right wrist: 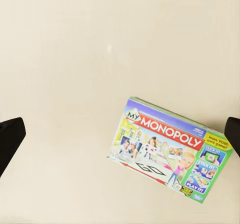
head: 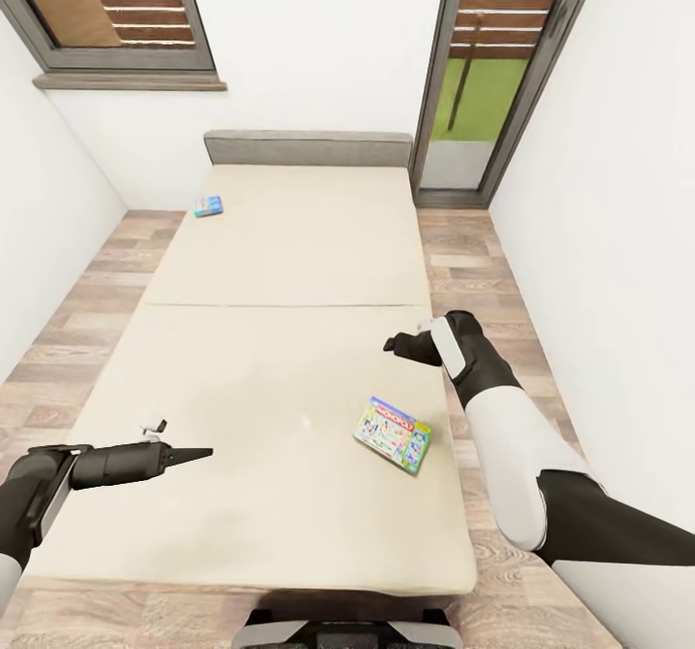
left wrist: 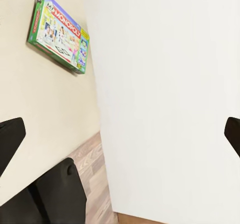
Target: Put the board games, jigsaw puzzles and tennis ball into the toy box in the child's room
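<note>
A green-edged Monopoly board game (head: pixel 393 434) lies flat near the front right corner of the beige bed (head: pixel 290 243). My right gripper (head: pixel 401 345) hovers open above the mattress just beyond it. In the right wrist view the box (right wrist: pixel 170 149) lies below the open gripper (right wrist: pixel 120 134), off to one side. A small blue board game (head: pixel 206 207) lies near the bed's far left edge. My left gripper (head: pixel 193 454) hangs open over the front left of the mattress, holding nothing; its wrist view catches the Monopoly box (left wrist: pixel 60 31). The table and toy box are out of view.
White walls close in on both sides, leaving narrow strips of wooden floor (head: pixel 463 253) beside the bed. A grey headboard (head: pixel 307 147) backs the bed. Behind it are a window (head: pixel 116 12) and a glass door (head: pixel 487 79). The white right wall fills much of the left wrist view.
</note>
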Controlling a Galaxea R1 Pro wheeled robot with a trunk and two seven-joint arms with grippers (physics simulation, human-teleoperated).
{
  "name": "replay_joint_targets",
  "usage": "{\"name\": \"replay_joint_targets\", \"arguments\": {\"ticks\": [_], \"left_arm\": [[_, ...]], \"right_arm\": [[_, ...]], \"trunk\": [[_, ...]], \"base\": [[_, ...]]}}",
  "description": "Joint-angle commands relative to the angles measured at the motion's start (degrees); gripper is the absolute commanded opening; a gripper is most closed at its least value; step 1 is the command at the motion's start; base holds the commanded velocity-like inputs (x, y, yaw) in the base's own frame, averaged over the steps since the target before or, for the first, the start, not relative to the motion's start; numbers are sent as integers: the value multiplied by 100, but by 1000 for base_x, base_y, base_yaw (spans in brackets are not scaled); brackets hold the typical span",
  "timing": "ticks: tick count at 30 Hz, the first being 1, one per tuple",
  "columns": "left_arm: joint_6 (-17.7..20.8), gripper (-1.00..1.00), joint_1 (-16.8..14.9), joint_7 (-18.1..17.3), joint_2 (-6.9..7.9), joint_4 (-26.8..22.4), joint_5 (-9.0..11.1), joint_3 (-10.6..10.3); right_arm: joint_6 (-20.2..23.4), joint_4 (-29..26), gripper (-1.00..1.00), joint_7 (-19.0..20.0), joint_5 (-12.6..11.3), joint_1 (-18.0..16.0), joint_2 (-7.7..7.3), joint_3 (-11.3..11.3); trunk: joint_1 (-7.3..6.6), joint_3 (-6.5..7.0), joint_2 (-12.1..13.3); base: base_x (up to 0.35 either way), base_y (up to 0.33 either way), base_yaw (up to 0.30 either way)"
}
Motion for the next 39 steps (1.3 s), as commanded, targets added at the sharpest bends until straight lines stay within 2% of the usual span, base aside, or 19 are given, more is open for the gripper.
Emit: {"name": "replay_joint_targets", "arguments": {"ticks": [1, 32, 39], "left_arm": [[60, 100, -2, -22, 3, -1, 0, -1], [59, 100, -2, -22, -7, -1, 0, -11], [59, 100, -2, -22, -11, -1, 0, -15]], "right_arm": [[17, -6, 100, -55, -62, -10, 6, -23], [-13, 18, 100, -71, -66, -42, 13, -23], [-28, 62, 100, -74, -60, -174, -8, -23]], "trunk": [[3, -18, -10], [3, -312, -10], [3, -378, -10]], "base": [[0, 0, 0], [0, 0, 0], [0, 0, 0]]}}
